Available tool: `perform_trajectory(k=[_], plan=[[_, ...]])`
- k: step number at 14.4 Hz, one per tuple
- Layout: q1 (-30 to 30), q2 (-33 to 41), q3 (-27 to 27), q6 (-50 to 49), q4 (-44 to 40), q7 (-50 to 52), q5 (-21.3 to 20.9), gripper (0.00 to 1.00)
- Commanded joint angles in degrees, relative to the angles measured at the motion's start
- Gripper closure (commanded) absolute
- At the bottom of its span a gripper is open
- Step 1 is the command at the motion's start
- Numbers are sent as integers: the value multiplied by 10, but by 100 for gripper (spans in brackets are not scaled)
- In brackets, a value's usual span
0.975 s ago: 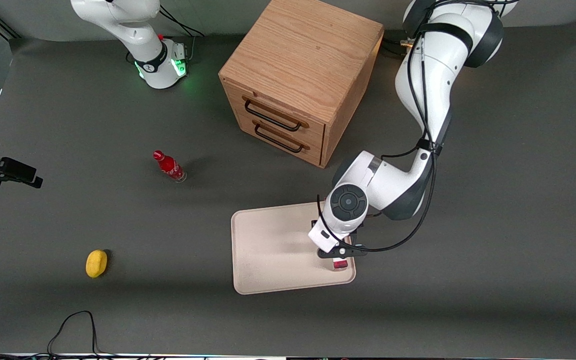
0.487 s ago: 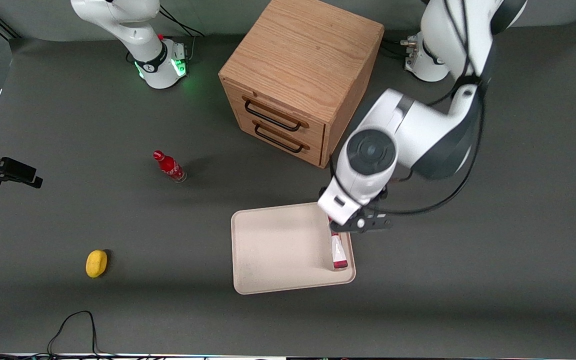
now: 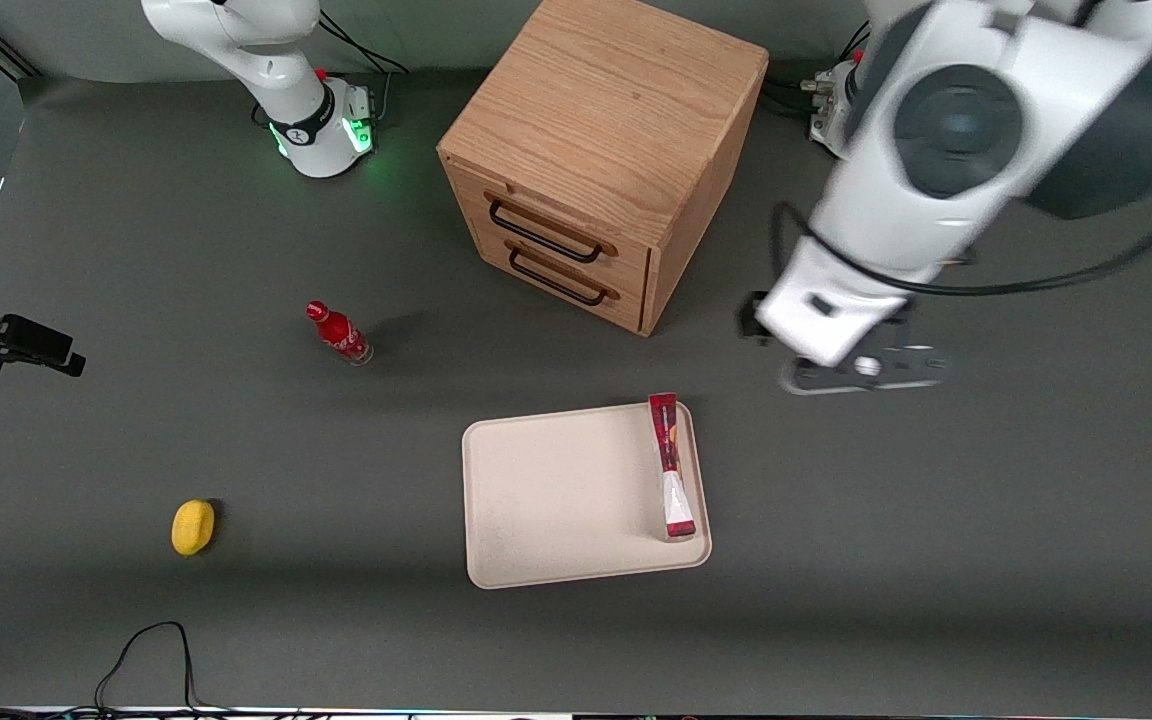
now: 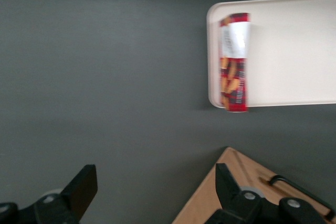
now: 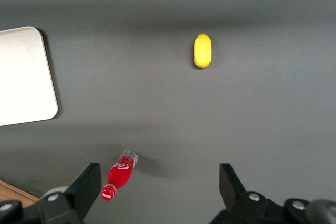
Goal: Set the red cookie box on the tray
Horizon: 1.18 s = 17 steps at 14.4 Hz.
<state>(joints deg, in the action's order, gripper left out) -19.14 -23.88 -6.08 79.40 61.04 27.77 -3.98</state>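
Observation:
The red cookie box (image 3: 671, 465) lies flat in the pale tray (image 3: 556, 500), along the tray's edge toward the working arm's end. Its end farther from the front camera reaches the rim. Nothing holds it. My left gripper (image 3: 861, 372) is high above the table, away from the tray, toward the working arm's end and beside the cabinet. It is open and empty. In the left wrist view the box (image 4: 234, 61) and tray (image 4: 294, 51) show far below, with the open gripper (image 4: 155, 187) over bare mat.
A wooden two-drawer cabinet (image 3: 601, 160) stands farther from the front camera than the tray; its corner shows in the left wrist view (image 4: 247, 192). A small red bottle (image 3: 338, 332) and a yellow lemon (image 3: 193, 526) lie toward the parked arm's end.
My left gripper let go of the cookie box on the tray, rose high and swung off toward the working arm's end. The box stays in the tray.

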Motion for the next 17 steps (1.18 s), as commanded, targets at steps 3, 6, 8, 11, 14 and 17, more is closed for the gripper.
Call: perform_trajectory(k=[3,6,8,11,14,17], plan=[[118,104,-4,43,161,-126,10,0],[199,132,-4,59,208,-225,12,0],[222,171,-4,113,275,-232,20,0],[230,185,-3,137,306,-232,26,0],[185,197,46,152,319,-232,27,0],[151,199,85,153,316,-232,32,0]])
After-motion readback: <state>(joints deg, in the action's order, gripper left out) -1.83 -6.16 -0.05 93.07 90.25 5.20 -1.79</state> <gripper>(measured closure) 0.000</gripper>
